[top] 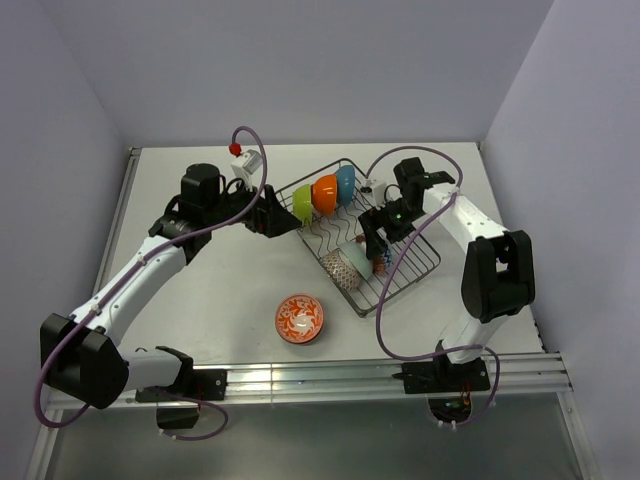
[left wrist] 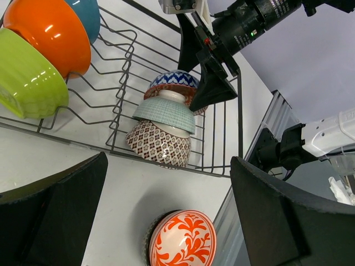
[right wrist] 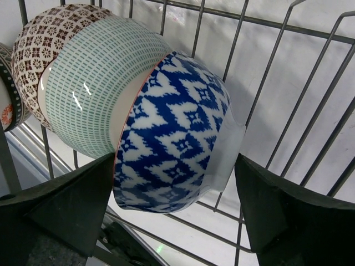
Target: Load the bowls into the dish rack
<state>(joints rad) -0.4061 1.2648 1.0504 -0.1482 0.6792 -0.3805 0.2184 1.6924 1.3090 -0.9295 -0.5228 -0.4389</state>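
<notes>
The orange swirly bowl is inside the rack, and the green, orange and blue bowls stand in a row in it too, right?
Not quite. The orange swirly bowl sits on the table, outside the dish rack; the top view shows it. The green bowl, orange bowl and blue bowl do stand in a row inside.

The red-orange bowl (left wrist: 183, 239) is cropped (bottom edge).

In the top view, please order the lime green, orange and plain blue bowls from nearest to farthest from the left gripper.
1. Lime green bowl, just right of the left gripper.
2. Orange bowl, in the middle.
3. Plain blue bowl, farthest right.
</notes>
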